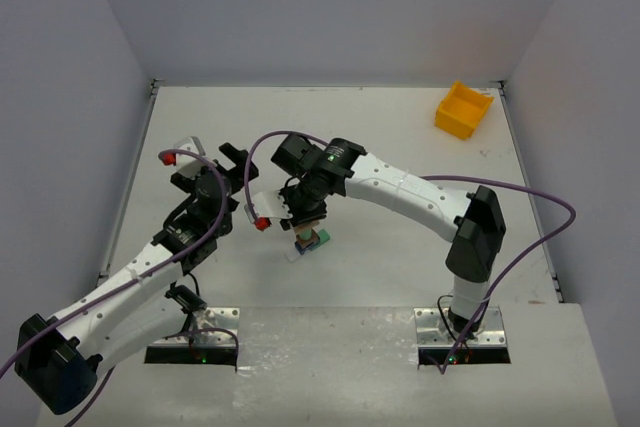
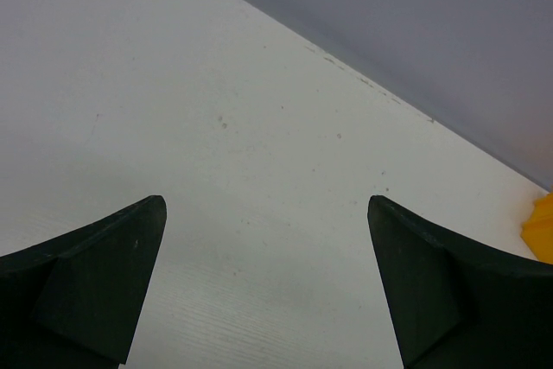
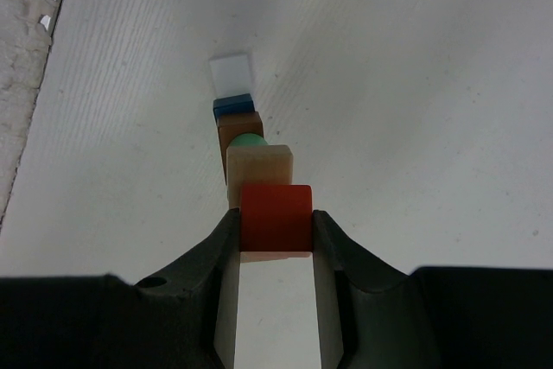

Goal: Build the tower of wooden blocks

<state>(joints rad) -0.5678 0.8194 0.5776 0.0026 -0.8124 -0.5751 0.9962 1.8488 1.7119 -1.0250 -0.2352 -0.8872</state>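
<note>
Tower of small painted wooden blocks (image 1: 308,239) stands near the middle of the white table (image 1: 400,127), between the two arms. In the right wrist view we count white, blue, brown, green and tan pieces. The right gripper (image 3: 275,229) is clamped on the red wooden cube (image 3: 276,213) directly over the tan piece; we cannot tell if they touch. The left gripper (image 2: 266,205), left of the tower and apart from it, has its jaws spread wide over bare table. A yellow plastic bin (image 1: 463,110) lies at the far right corner.
</note>
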